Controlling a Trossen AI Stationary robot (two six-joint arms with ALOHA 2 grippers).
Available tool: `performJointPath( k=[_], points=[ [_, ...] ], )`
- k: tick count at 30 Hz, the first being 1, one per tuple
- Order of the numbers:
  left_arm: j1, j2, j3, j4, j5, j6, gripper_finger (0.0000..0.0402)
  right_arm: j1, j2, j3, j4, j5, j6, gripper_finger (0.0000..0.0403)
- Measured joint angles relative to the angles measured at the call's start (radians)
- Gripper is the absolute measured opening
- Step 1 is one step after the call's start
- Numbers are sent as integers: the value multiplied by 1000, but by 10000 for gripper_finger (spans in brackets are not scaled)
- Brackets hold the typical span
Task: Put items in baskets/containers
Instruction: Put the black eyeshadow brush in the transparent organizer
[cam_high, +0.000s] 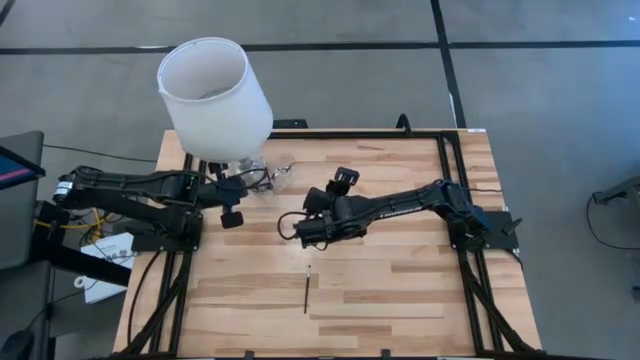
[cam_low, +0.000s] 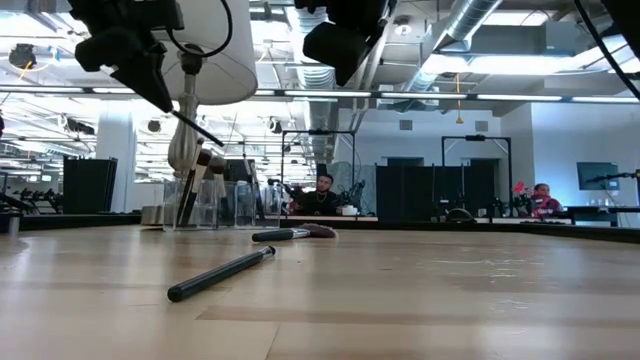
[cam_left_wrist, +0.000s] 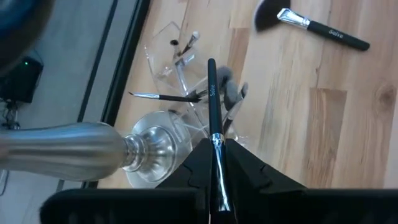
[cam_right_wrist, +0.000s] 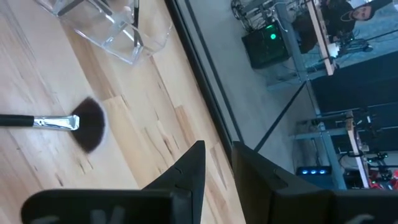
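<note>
In the left wrist view a thin black makeup brush (cam_left_wrist: 212, 93) sticks out ahead of my left gripper (cam_left_wrist: 217, 152), which is shut on it. Its free handle end hangs over the clear container (cam_left_wrist: 168, 56), where several brushes stand. My left gripper (cam_high: 255, 183) hovers beside that container (cam_high: 276, 180), next to the lamp. My right gripper (cam_high: 343, 182) hangs open above mid-table, nothing between its fingers (cam_right_wrist: 193, 171). A fan brush (cam_right_wrist: 74, 123) lies flat below it. Another black brush (cam_high: 307, 288) lies flat nearer the front edge. My left gripper pinches the brush at its silver ferrule (cam_left_wrist: 216, 142) between its two fingers. The fingers slant down from the table's left and lie along the brush. The handle (cam_low: 195, 128) juts forward and down past them toward the container, lifted clear of the table.
A lamp with a big white shade (cam_high: 213, 95) stands at the far left, its silver base (cam_left_wrist: 146, 152) right beside the container. The table's far edge rail (cam_right_wrist: 205, 93) runs just behind. People sit in the room beyond the table (cam_low: 322, 195).
</note>
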Motion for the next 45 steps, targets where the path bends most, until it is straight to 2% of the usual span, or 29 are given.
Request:
performJointPath(
  k=[8,13,16,24,30,45],
  points=[
    [1,31,-47,4,41,-113,28,3,0,0,42,-30,0,71],
    [-1,91,-86,25,2,-154,30,9,0,0,52,-68,-1,71],
    [0,108,-86,34,-47,-151,29,15,0,0,52,-71,-1,71],
    [9,101,-86,47,-67,-158,28,22,0,0,94,-72,-51,71],
    [53,115,-86,49,0,-160,30,22,0,0,118,-72,-54,71],
    [84,133,-87,51,-1,-148,29,19,0,0,134,-72,-80,71]
  ],
)
